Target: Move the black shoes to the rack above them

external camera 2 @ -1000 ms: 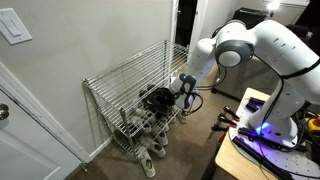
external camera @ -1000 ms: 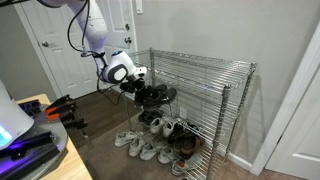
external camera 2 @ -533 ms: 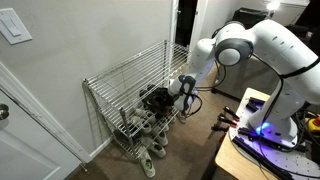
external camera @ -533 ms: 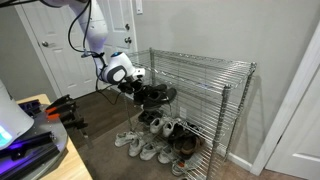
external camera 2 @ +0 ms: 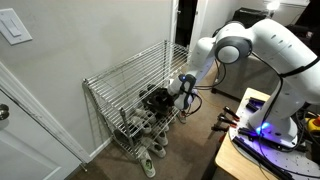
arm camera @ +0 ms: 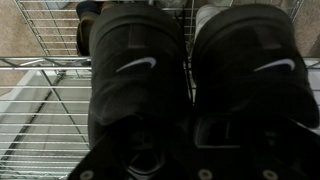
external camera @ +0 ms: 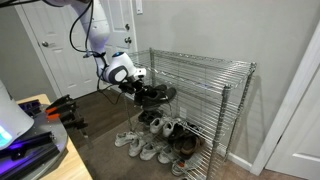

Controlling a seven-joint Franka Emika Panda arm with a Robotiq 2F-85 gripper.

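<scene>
Right now the black shoes (external camera: 156, 95) (external camera 2: 155, 100) are at the front edge of a middle shelf (external camera: 200, 92) of the shiny wire stand. They sit side by side with the toes pointing into the stand. The top rack (external camera: 200, 59) (external camera 2: 133, 66) is above them and has no shoes on it.

The white robot arm (external camera: 98, 35) (external camera 2: 255, 40) reaches down to the stand. Its gripper (external camera: 139, 83) (external camera 2: 177, 91) is right at the back end of the black shoes, touching them or very close. It is about half open and closing, but it looks dark against the dark shoes, so I cannot tell if it has hold of them.

From the wrist view, the two black shoes (arm camera: 135, 90) fill almost all of the picture. Each one has a small white mark (arm camera: 135, 65) on top. Thin wire bars (arm camera: 40, 110) show under and beside them. The bottom edge of this view is too dark to make out.

Lower down, white sneakers (external camera: 145, 148) (external camera 2: 148, 152) lie on the floor and at the bottom of the stand. A white door (external camera: 60, 50) is behind the arm in an exterior view. A light switch (external camera 2: 12, 28) is on the wall
</scene>
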